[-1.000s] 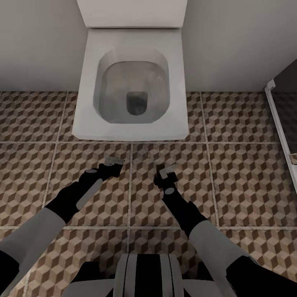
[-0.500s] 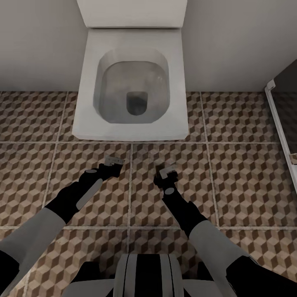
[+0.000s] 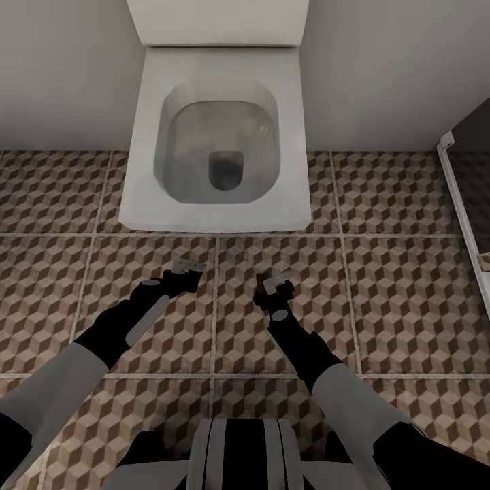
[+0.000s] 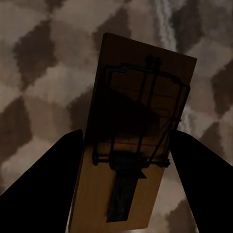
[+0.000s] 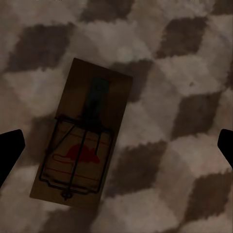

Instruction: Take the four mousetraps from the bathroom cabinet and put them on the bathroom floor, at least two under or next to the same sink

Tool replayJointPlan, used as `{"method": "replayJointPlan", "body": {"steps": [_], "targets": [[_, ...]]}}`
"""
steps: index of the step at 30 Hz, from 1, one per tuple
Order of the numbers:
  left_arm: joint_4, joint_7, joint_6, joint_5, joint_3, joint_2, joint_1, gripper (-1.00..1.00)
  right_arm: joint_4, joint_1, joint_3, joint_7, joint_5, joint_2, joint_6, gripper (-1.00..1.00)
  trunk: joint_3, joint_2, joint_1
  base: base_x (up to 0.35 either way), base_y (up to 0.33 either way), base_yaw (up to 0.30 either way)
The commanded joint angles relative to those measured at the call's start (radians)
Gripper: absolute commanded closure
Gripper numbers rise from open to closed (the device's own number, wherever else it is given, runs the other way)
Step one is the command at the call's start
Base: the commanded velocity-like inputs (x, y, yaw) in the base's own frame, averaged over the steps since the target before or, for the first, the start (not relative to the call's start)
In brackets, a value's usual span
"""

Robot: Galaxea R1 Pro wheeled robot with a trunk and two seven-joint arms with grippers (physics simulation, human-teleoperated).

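Observation:
A tan mousetrap [image 4: 136,121] with dark wire is clamped between the two dark fingers [image 4: 43,189] of my left gripper [image 4: 128,160], just above the cube-patterned bathroom floor [image 3: 395,286]. From the head, that left gripper [image 3: 182,273] hovers in front of the toilet with the trap [image 3: 188,263] at its tip. A second mousetrap [image 5: 80,141], with a red mark, lies flat on the tiles below my right gripper [image 5: 116,148], whose fingers stand wide apart and clear of it. The right gripper [image 3: 272,286] and its trap [image 3: 275,278] are beside the left one. The cabinet and sink are out of view.
A white square toilet [image 3: 218,75] stands against the grey wall straight ahead, its front edge close to both grippers. A white frame with dark glass [image 3: 463,204] runs along the right. Tiled floor extends to both sides.
The trap under the right gripper has shifted very slightly. Both arms and the view stay as they were.

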Motion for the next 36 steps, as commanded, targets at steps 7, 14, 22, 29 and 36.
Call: {"method": "replayJointPlan", "body": {"steps": [7, 14, 22, 29, 36], "targets": [[-0.001, 0.010, 0.002, 0.010, -0.004, 0.001, -0.001, 1.00, -0.001, 0.000, 0.002, -0.004, 0.010, 0.000, 0.010, -1.00, -0.001, 0.000, 0.000, 0.000, 0.000, 0.000], [0.000, 0.010, 0.002, 0.011, -0.004, 0.001, -0.001, 1.00, -0.001, 0.000, 0.002, -0.004, 0.011, 0.000, 0.010, -1.00, -0.001, 0.000, 0.000, 0.022, 0.000, 0.000], [0.023, 0.007, -0.001, 0.010, -0.004, 0.001, 0.000, 1.00, -0.001, 0.000, 0.003, -0.004, 0.012, 0.000, 0.010, -1.00, -0.001, 0.000, 0.000, 0.006, 0.000, 0.000], [0.049, 0.008, -0.033, 0.001, -0.003, -0.003, -0.001, 1.00, -0.001, 0.000, 0.004, -0.004, 0.012, 0.000, 0.010, -1.00, -0.001, 0.000, 0.000, 0.000, 0.000, 0.000], [0.104, 0.008, -0.061, -0.052, 0.001, -0.015, 0.000, 1.00, -0.003, 0.000, 0.004, -0.004, 0.012, 0.000, 0.010, -1.00, -0.001, 0.000, 0.000, 0.000, 0.000, 0.000]]}}
